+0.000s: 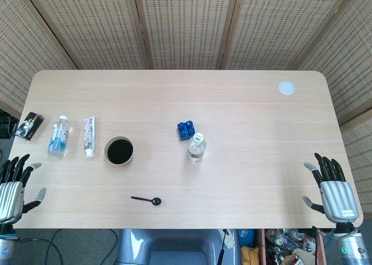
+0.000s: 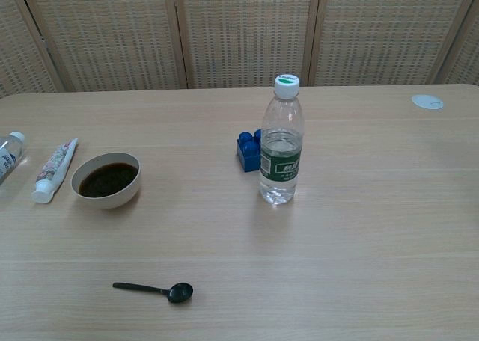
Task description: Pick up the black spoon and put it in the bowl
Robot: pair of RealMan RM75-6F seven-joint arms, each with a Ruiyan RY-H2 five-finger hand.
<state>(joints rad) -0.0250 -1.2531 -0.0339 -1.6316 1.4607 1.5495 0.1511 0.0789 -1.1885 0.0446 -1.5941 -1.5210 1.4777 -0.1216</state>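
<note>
Two hands parked at the near corners of the table [image 1: 244, 96], both well away from the bowl [image 1: 119, 151]. Left hand [image 1: 13, 186] out past the bowl's left side at the table edge, fingers spread apart, holding nothing. Right hand [image 1: 331, 189] far off to the bowl's right at the opposite edge, fingers likewise spread and holding nothing. Neither hand visible from the chest camera.

Black spoon [image 1: 146, 200] flat on the tabletop, nearer the robot than the bowl and a little to its right, clear of the rim and touching nothing. Spoon head to the right, handle pointing left. Same layout in the chest view: spoon [image 2: 156, 289] in front of the bowl [image 2: 106, 181], apart from it.

Bowl light on the outside, dark inside, upright.

Toothpaste tube [image 1: 89, 136] lying just left of the bowl, cap end toward the robot. Small water bottle [image 1: 58, 136] lying on its side further left of the bowl, beyond the tube. Dark packet [image 1: 29, 125] further left again, near the table's left edge.

Upright clear bottle [image 1: 196, 147] with a green-and-white cap to the right of the bowl. Blue toy brick [image 1: 185, 129] just behind that bottle, also right of the bowl. White round disc [image 1: 286, 88] far right of the bowl, toward the back corner.
</note>
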